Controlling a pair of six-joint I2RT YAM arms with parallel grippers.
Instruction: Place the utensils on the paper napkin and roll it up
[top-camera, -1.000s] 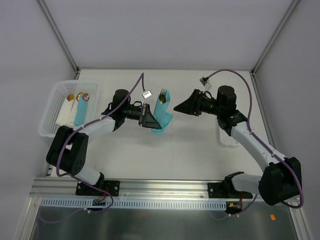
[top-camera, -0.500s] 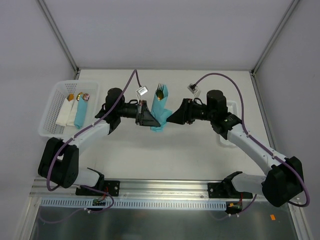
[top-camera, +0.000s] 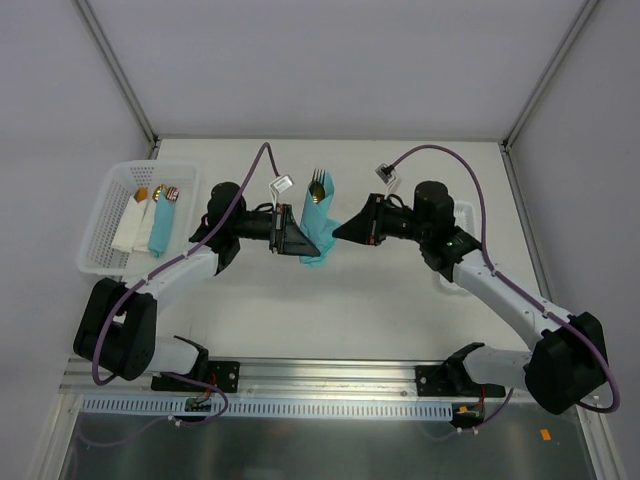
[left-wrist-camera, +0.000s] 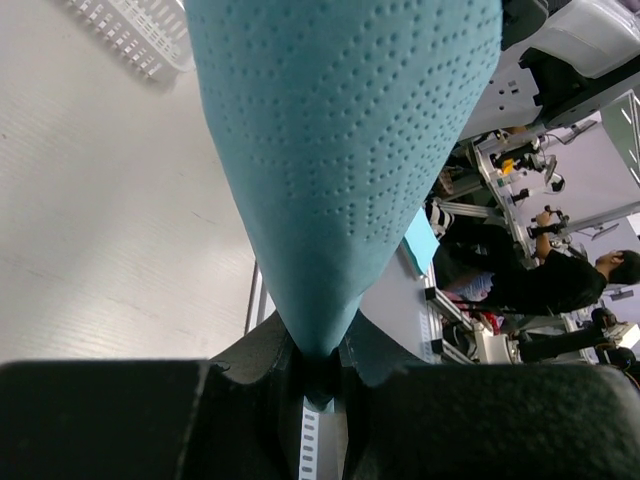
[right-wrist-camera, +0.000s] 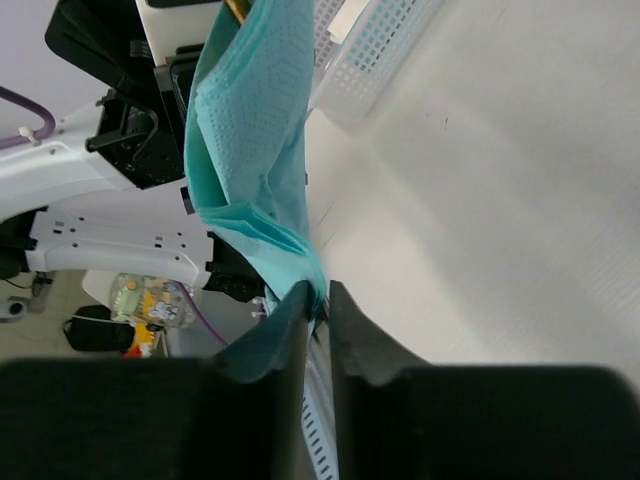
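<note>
Arms reach inward; left gripper (top-camera: 301, 240) and right gripper (top-camera: 336, 233) pinch the paper napkin (top-camera: 321, 213).

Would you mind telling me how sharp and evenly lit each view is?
Top external view: even, diffuse light, faint shadows, all sharp. Left wrist view: the paper napkin looms close, embossed dots crisp; the left gripper is dark and soft. Right wrist view: the table is bright, nearly washed out; the right gripper is underexposed.
</note>
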